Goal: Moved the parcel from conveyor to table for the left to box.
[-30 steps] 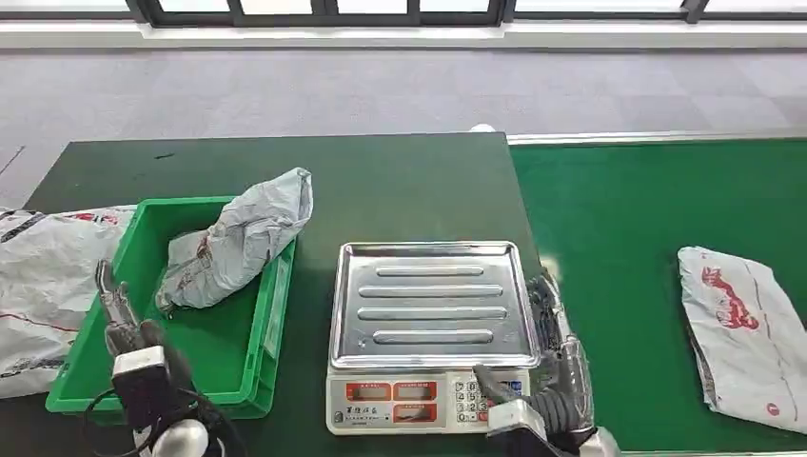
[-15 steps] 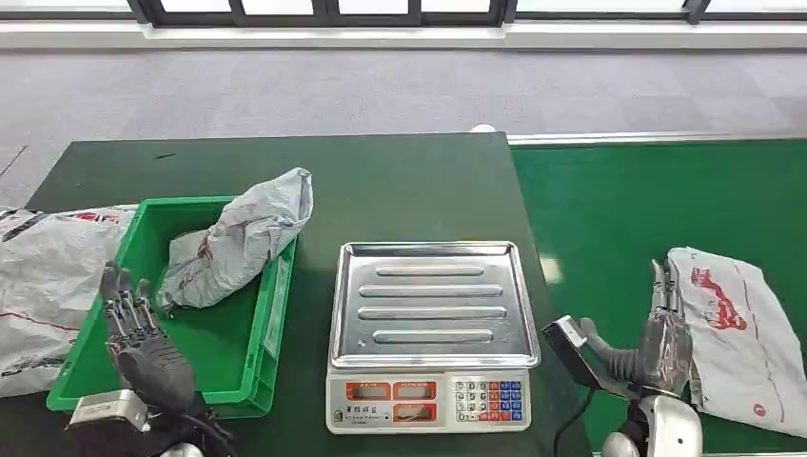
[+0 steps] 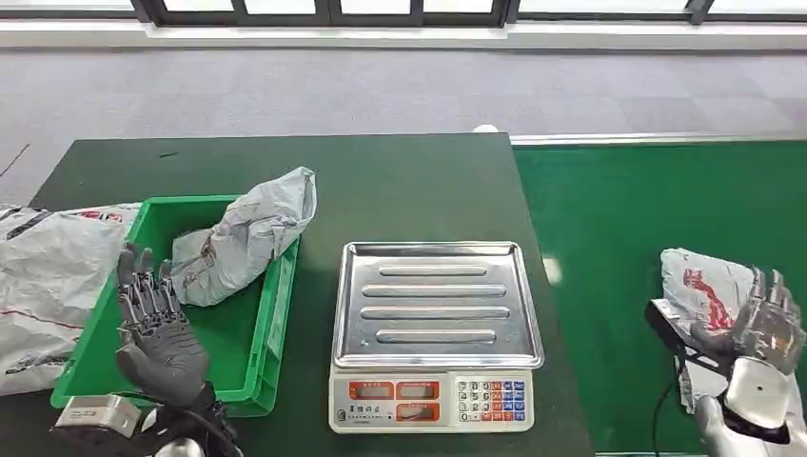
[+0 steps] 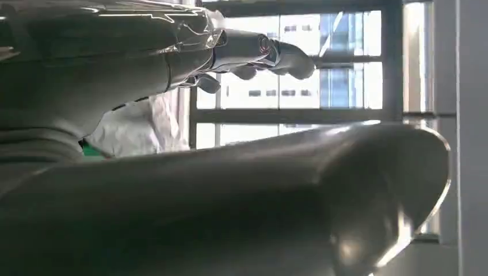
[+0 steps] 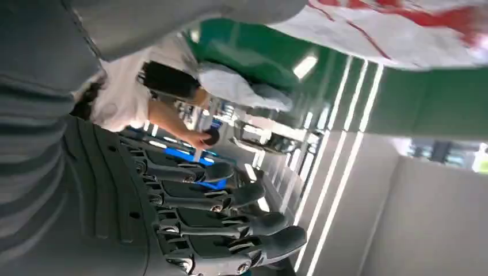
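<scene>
Over the conveyor's near right edge, right hand (image 3: 766, 328) has reached the parcel (image 3: 709, 295), fingers spread, grasp pending; left hand (image 3: 157, 328) idles wide

three grey parcels (image 3: 249, 238), one green bin (image 3: 251, 335), one scale (image 3: 434, 333)

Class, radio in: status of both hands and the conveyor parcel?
Left hand open over green bin. Right hand open, over parcel on conveyor. Scale stands between.
</scene>
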Available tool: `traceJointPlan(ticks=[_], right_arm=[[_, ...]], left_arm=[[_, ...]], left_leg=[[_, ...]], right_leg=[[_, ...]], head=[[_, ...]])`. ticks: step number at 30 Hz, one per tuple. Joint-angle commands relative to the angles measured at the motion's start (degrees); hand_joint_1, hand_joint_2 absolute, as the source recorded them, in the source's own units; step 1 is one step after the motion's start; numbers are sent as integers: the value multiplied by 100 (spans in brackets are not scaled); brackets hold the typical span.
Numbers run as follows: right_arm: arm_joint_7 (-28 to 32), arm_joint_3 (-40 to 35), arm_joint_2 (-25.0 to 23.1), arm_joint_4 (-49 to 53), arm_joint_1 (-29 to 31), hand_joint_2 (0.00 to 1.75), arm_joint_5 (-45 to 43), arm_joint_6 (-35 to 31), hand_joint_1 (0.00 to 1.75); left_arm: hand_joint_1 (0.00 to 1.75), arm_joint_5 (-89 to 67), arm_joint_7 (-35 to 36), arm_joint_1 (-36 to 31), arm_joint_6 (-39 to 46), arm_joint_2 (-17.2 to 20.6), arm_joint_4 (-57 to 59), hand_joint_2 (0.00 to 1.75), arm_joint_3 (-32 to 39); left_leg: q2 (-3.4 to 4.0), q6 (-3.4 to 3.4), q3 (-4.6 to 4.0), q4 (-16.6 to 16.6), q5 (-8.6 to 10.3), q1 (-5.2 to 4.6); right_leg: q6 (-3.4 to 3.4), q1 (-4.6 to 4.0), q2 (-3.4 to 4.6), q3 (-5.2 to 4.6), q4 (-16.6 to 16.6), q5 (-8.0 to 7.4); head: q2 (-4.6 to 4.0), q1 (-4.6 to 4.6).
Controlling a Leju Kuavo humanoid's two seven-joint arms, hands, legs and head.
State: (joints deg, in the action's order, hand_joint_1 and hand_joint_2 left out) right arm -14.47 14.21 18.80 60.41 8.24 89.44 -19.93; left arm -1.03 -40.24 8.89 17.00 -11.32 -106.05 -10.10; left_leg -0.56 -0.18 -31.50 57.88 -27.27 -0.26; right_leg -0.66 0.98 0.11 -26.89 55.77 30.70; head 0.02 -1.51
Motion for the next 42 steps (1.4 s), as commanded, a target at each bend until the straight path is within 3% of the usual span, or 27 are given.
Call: traceJointPlan(ticks=[1,7,27,28,33,38,40,42], right_arm=[[481,532,65,-2661,1337,175,56,-318,0],[856,601,-436,-3457,1768,175,-315,42,0],[856,601,-436,-3457,1768,175,-315,42,0],[744,633,-390,-3614,1736,175,-329,399,0],[890,710,-609,-3745,1568,175,-488,600,0],[975,461,-842,-3957,1276,175,-370,1248,0],[873,88,-640,-3910,780,175,-73,2127,0],[916,81,-544,-3727,362,175,-93,2070,0]], left_arm=[[0,-134,24,-308,-9,-43,532,0,375],[0,-172,24,-399,140,21,736,0,282],[0,-172,24,-399,140,21,736,0,282],[0,-163,24,-432,143,22,795,0,275],[0,-184,24,-527,155,-4,999,0,298],[0,-207,24,-601,150,-20,1163,0,309],[0,-169,24,-656,70,-44,1298,0,338],[0,-154,24,-697,24,-72,1368,0,357]], left_leg=[[37,-7,-2,-20,14,2],[57,-11,7,-25,14,10],[28,-6,-8,-11,9,4],[34,-8,-10,-16,12,6],[17,-6,-1,-11,7,7],[22,-9,7,-21,11,15],[13,-7,7,-14,8,20],[-7,-10,16,-34,22,26]], right_leg=[[8,-3,30,-16,-16,-24],[11,-11,45,-18,-15,-24],[7,-4,22,-19,1,-10],[9,-6,27,-23,-5,-15],[7,-7,12,-9,-4,-7],[11,-15,15,0,-17,-13],[9,-19,6,2,-13,-8],[11,-25,-20,15,-39,-16]], head=[[0,0],[0,0],[0,0],[0,0],[0,0],[0,0],[0,0],[0,0]])
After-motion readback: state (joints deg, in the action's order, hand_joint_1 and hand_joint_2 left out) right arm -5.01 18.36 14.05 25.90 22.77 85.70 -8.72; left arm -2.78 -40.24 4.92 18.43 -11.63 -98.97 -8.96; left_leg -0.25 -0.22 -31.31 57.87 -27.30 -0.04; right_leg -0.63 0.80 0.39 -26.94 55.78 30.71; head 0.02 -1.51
